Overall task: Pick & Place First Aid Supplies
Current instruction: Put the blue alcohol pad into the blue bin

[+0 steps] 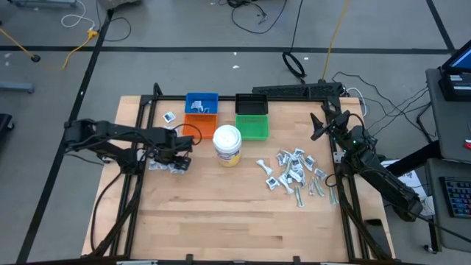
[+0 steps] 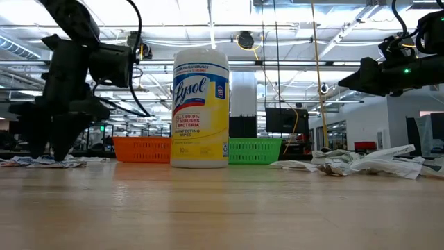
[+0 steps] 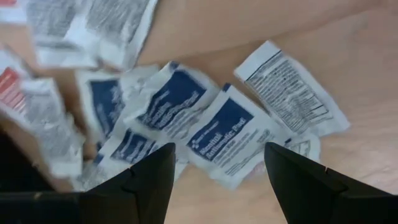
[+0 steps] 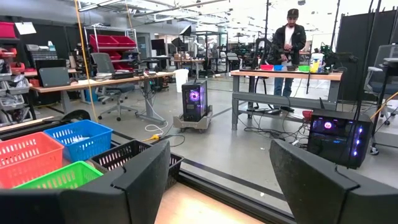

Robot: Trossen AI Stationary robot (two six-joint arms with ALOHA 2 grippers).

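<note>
Left hand (image 3: 214, 180) poised open above a small cluster of packets (image 3: 227, 134) on the counter (image 1: 221, 213).
Advice: straddle one flat, crinkly blue-printed packet and pinch an edge, since they overlap. Main heap (image 1: 294, 175) lies near the right hand (image 1: 318, 125), raised, open and empty; bins (image 1: 224, 114) stand behind.

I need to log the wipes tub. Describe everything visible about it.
The wipes tub is a plastic cylinder with a white lid and a yellow, white and blue Lysol label. It stands upright on the wooden table, near the middle, just in front of the orange bin and green bin. Nothing grips it.
</note>
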